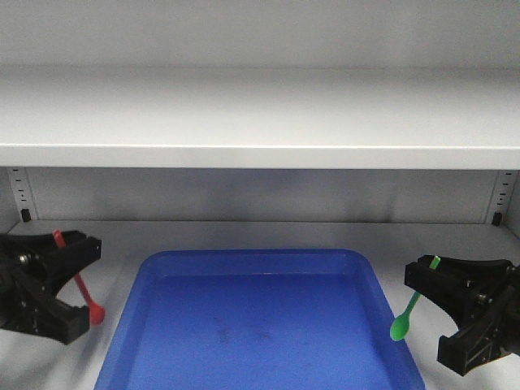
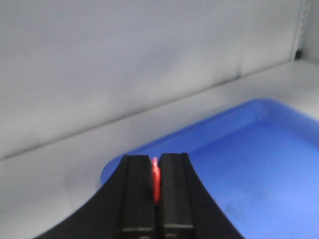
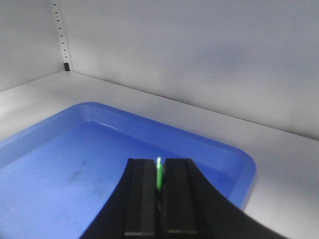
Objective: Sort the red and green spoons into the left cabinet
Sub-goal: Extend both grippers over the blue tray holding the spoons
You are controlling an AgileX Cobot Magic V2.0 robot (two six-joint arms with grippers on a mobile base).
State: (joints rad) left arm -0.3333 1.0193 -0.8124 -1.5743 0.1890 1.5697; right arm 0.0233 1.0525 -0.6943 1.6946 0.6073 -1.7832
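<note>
My left gripper (image 1: pixel 80 276) is shut on the red spoon (image 1: pixel 81 286). The spoon hangs slanted with its bowl down, just left of the blue tray. In the left wrist view the red spoon (image 2: pixel 156 181) shows as a sliver pinched where the left gripper (image 2: pixel 155 162) closes. My right gripper (image 1: pixel 422 296) is shut on the green spoon (image 1: pixel 404 318), whose bowl hangs over the tray's right rim. The right wrist view shows the green spoon (image 3: pixel 159 177) clamped in the right gripper (image 3: pixel 159 162). Both grippers are inside the grey left cabinet, under its shelf (image 1: pixel 260 122).
A blue tray (image 1: pixel 252 254) lies on the cabinet floor between the two grippers, with nothing in it. Slotted rails stand at the back corners (image 1: pixel 20 195) (image 1: pixel 504 195). The grey back wall (image 1: pixel 260 195) is close behind the tray.
</note>
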